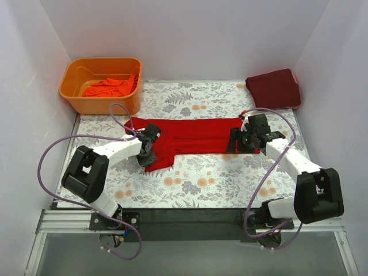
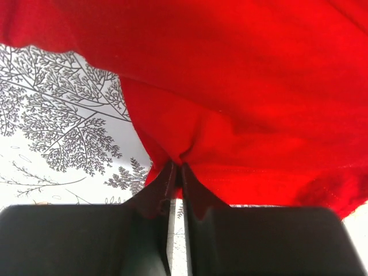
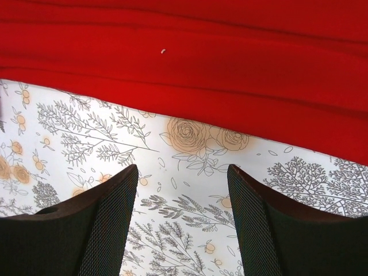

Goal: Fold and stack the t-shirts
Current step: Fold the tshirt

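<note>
No readable text, labels, numbers anywhere (tablecloth (image 1: 201, 178): floral print only).

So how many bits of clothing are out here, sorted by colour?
Bright red shirt, spread on the table: 1
Dark maroon shirt, folded, far right: 1
Orange-red cloth, heaped in the orange tub: 1 heap, number of pieces unclear
Total: 3

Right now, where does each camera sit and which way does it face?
Top external: above, behind the bases, looking down on table, left arm, right arm, orange tub, maroon shirt.
Left wrist: low over the table; left gripper shut on the red t-shirt.
Right wrist: facing that shirt's edge; right gripper open.
All three share the red t-shirt.
</note>
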